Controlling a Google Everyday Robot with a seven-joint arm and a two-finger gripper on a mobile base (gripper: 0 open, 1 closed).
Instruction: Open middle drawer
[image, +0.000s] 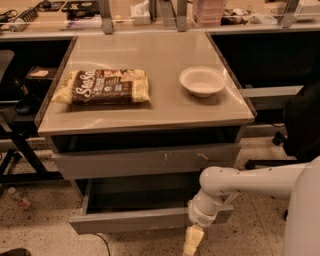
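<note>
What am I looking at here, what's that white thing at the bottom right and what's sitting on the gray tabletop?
There is one camera view, looking down at a gray cabinet with drawers. The white tube coming in from the right is the robot's arm; the machine rolls on a base and has only this one arm. At the end of the arm is the gripper, a two-finger claw. It points down just in front of the middle drawer, which stands pulled out with its tray showing. Nothing appears to be held. On the cabinet top lie a snack bag and a white bowl. Above the open drawer is another partly open drawer with a scratched face.
</note>
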